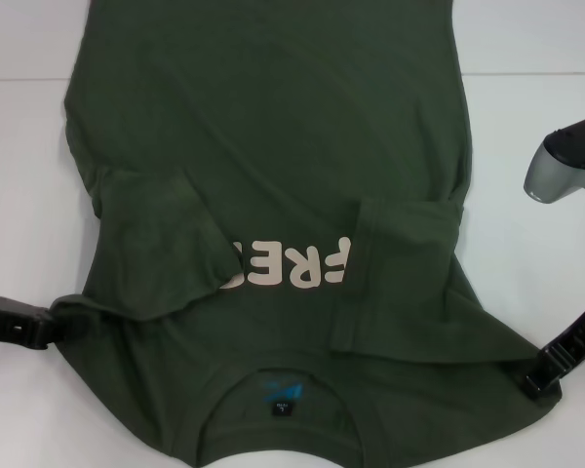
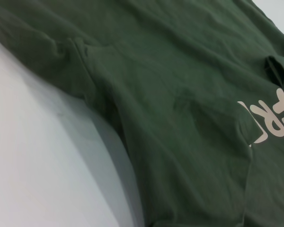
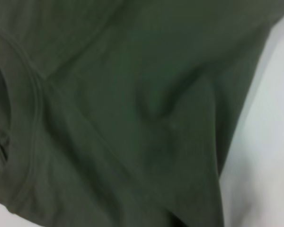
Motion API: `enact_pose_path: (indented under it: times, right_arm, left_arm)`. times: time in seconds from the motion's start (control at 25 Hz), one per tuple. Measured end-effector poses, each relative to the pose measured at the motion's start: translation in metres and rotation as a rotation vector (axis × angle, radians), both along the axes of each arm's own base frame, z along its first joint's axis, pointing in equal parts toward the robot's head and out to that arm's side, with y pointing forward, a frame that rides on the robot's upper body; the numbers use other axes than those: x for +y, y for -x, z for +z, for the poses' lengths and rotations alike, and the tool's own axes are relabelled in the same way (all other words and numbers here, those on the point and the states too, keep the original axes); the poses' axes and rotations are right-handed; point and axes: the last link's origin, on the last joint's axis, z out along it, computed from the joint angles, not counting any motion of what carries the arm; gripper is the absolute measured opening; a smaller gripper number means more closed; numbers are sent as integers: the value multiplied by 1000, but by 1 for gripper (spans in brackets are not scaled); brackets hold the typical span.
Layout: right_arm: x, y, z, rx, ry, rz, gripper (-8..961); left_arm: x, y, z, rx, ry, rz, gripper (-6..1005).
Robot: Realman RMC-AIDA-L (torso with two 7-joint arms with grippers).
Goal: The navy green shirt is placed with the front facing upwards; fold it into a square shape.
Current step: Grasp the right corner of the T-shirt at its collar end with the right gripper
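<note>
The navy green shirt (image 1: 273,127) lies front up on the white table, collar (image 1: 283,429) nearest me, with cream "FRE" lettering (image 1: 292,263) partly showing. Both short sleeves are folded inward: one (image 1: 166,244) on the left, the other (image 1: 390,273) covering the end of the lettering. My left gripper (image 1: 41,327) meets the shirt's left shoulder edge, where the cloth bunches into it. My right gripper (image 1: 538,372) sits at the right shoulder corner, the cloth drawn to a point there. The wrist views show only shirt fabric (image 2: 156,94) (image 3: 132,94), lettering (image 2: 274,118), collar rib (image 3: 23,109) and white table.
A grey and black part of my right arm (image 1: 565,161) hangs over the table at the right. White table (image 1: 526,253) shows on both sides of the shirt. A small dark neck label (image 1: 281,395) with a blue mark lies inside the collar.
</note>
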Motion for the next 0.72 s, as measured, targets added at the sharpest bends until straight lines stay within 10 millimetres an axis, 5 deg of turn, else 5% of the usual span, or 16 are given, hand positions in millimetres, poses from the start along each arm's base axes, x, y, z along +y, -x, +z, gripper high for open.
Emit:
enact_pose_path:
  times: [0.28,0.56,0.72]
  right_arm:
    - [-3,0,-3,-4,17,-7,666]
    - [-6,-2,-8,19,27,-28,711]
    - [-8,-5,-11,56,29,-41,633]
  left_arm:
    - [0,0,0,1,1,-1,38]
    - [0,0,0,1,1,-1,37]
    - [0,0,0,1,2,-1,38]
